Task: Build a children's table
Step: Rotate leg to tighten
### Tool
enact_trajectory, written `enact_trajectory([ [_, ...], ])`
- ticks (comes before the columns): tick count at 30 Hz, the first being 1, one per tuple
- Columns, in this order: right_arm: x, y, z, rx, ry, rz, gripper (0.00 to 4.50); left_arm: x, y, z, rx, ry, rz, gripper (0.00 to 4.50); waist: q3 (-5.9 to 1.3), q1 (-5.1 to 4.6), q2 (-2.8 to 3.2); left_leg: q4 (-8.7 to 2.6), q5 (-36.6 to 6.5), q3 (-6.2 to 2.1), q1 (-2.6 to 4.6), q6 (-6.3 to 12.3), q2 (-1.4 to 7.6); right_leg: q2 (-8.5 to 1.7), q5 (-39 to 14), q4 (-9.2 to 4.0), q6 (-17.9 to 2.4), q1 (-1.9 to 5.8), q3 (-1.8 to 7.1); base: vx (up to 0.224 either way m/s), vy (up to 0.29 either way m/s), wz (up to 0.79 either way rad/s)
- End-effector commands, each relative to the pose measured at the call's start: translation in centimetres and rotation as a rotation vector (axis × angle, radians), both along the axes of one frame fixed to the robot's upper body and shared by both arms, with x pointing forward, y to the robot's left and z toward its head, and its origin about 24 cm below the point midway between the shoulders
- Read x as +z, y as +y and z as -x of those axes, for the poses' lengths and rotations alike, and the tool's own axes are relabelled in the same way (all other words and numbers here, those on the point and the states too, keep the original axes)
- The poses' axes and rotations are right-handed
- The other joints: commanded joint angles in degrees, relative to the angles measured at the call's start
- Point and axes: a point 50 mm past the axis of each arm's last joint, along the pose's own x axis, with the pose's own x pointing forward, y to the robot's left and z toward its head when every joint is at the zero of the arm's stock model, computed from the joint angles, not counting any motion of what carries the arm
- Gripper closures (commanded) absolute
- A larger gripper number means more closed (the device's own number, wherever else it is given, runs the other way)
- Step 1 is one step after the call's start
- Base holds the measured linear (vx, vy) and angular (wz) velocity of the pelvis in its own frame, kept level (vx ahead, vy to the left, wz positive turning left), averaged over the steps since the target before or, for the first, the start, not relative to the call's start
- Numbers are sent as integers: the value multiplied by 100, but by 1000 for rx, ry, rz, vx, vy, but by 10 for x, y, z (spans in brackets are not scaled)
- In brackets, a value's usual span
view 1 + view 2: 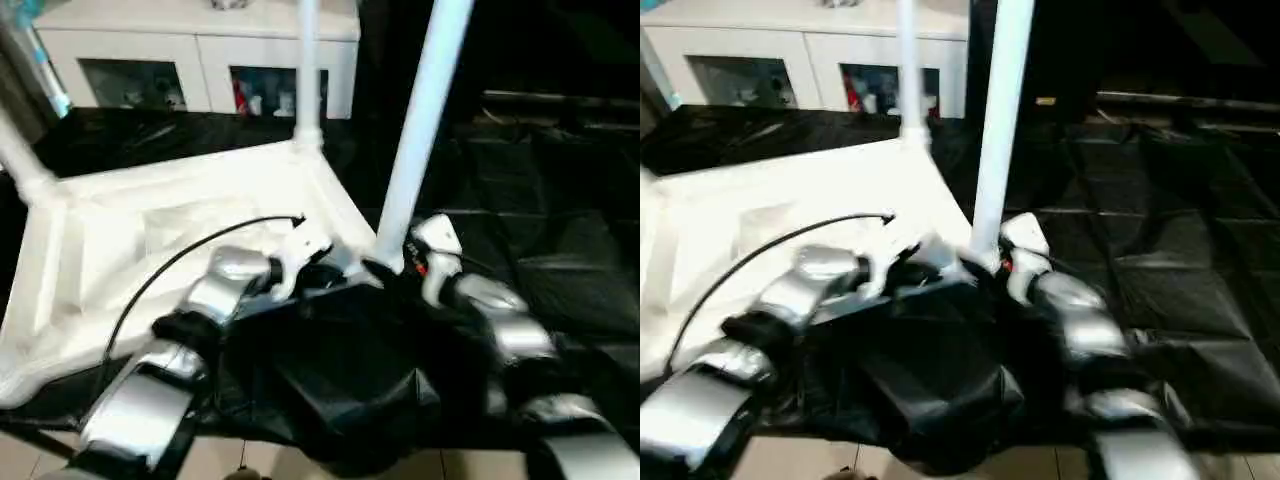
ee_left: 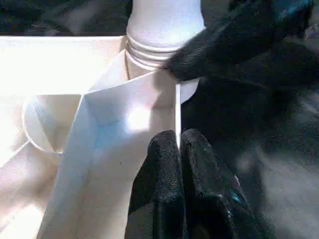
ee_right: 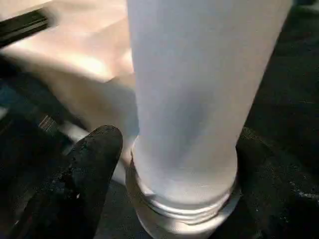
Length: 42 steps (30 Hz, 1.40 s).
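The white tabletop [image 1: 150, 230] lies upside down on black matting, its ribbed underside facing up. One white leg [image 1: 425, 120] stands upright in the near corner socket, its ringed base [image 3: 179, 199] seated there. My right gripper [image 1: 395, 265] stands open around that base, with one finger [image 3: 94, 164] just beside the tube. My left gripper [image 2: 179, 149] is shut on the tabletop's thin rim [image 2: 177, 107] right next to the same socket. A second leg [image 1: 307, 70] rises from the far corner and a third [image 1: 18, 150] from the left corner.
A white cabinet [image 1: 200, 60] with glass doors stands behind the tabletop. Black quilted matting [image 1: 560, 220] covers the floor to the right. A crumpled black cover [image 1: 340, 380] lies between my forearms, and a black cable [image 1: 170, 265] arcs over the tabletop.
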Motion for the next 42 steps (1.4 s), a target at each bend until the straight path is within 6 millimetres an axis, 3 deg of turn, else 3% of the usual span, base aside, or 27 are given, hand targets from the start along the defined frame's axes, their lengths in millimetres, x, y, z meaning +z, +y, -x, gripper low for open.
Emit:
enact_trajectory([
  [1,-4,15,11,177,46,-7,81,8,-17,6,-119,-19,67,450,-357,22,-59,-348,-777,-147,59,593,355,-616,-822,-439,-1162,254,370,0,0,0],
  [10,2,1,18,330,83,20,81,5,3,16,-199,34,46,450,-354,66,-52,-355,-856,-150,64,477,360,-624,-1050,-456,-1137,251,371,0,0,0],
  [17,1,6,20,346,104,-8,155,5,5,16,-195,37,43,450,-355,63,-57,-361,-834,-150,74,451,357,-611,-1034,-452,-1142,238,367,0,0,0],
  [23,-4,11,23,331,119,-42,180,5,4,16,-175,38,51,450,-357,63,-50,-360,-822,-150,70,438,359,-614,-983,-444,-1155,237,368,0,0,0],
  [26,-9,13,19,232,113,-65,181,6,2,11,-114,23,55,450,-352,62,-43,-363,-831,-153,72,420,359,-619,-1042,-455,-1134,232,372,0,0,0],
  [29,-15,13,14,112,107,-40,182,7,-1,5,-42,9,56,450,-334,2,-45,-383,-1018,-163,106,265,345,-629,-1331,-495,-1120,208,375,0,0,0],
  [31,-21,15,5,-52,96,-13,182,8,-8,-5,55,-25,49,450,-325,-56,-34,-387,-1136,-168,108,174,322,-629,-1638,-543,-1037,207,381,0,0,0],
  [34,-26,21,-10,-332,111,-12,183,10,-23,-18,232,-68,41,450,-340,-107,14,-403,-1237,-198,144,-13,337,-618,-1685,-526,-1052,191,379,0,0,0],
  [35,-26,22,-11,-352,118,-18,183,10,-24,-19,243,-69,40,450,-346,-102,-11,-402,-1181,-190,120,27,327,-618,-1539,-529,-1056,220,378,0,0,0],
  [39,-24,45,-17,-435,164,-73,183,12,-39,-23,317,-86,46,450,-381,-70,14,-358,-809,-158,84,281,300,-609,-706,-461,-1204,245,390,0,0,0],
  [40,-24,45,-17,-435,164,-73,183,12,-39,-23,317,-86,46,450,-384,-74,8,-359,-770,-162,77,295,304,-609,-644,-449,-1215,254,389,0,0,0],
  [42,-23,65,-17,-370,153,-71,183,11,-47,-22,299,-90,49,450,-377,-65,13,-359,-810,-159,81,344,302,-614,-659,-465,-1233,256,378,0,0,0],
])
